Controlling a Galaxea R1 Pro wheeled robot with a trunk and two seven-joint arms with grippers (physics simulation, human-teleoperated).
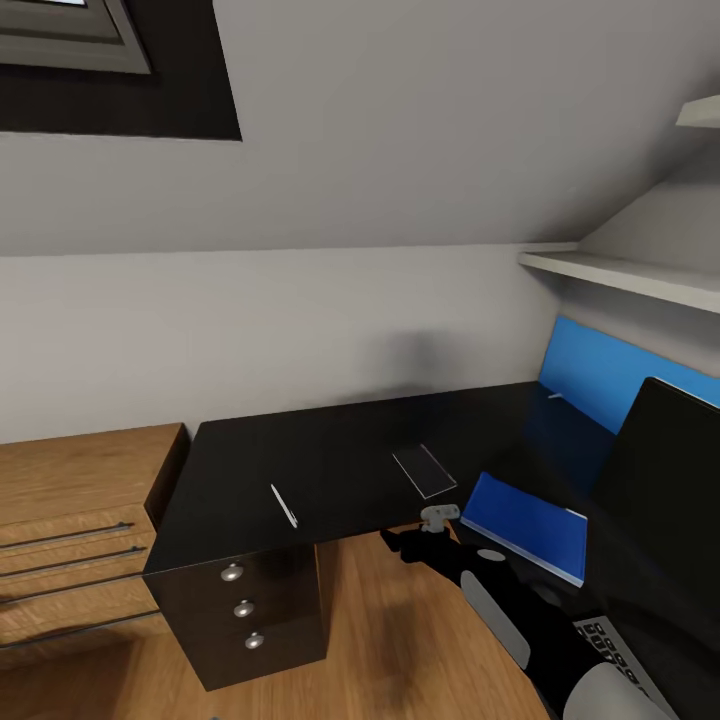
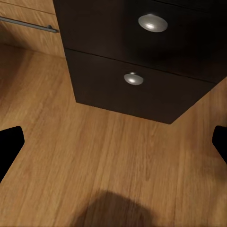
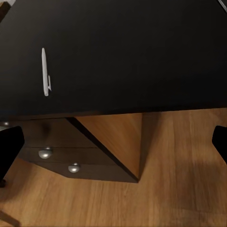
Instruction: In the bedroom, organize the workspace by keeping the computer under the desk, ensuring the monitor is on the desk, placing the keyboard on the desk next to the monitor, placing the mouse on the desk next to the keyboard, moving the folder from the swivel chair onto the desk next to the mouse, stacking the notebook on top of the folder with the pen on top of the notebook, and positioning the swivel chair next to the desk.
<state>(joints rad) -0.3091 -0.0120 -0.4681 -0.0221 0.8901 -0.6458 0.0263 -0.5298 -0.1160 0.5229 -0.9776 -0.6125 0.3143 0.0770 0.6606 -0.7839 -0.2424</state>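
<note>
On the black worktop (image 1: 330,450) lie one blue folder (image 1: 530,525), one dark notebook (image 1: 425,470) and one pen (image 1: 284,505), well apart, not yet stacked. My right gripper (image 3: 113,142) hangs spread and empty over the worktop's edge; my left gripper (image 2: 113,142) gapes above the floor (image 2: 113,161) by three drawer knobs (image 1: 243,608).

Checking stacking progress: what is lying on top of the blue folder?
Nothing lies on the blue folder. The notebook and pen lie separately on the desk. Its near corner is not covered by the right arm.

Black right arm (image 1: 500,590) (white panels)
</note>
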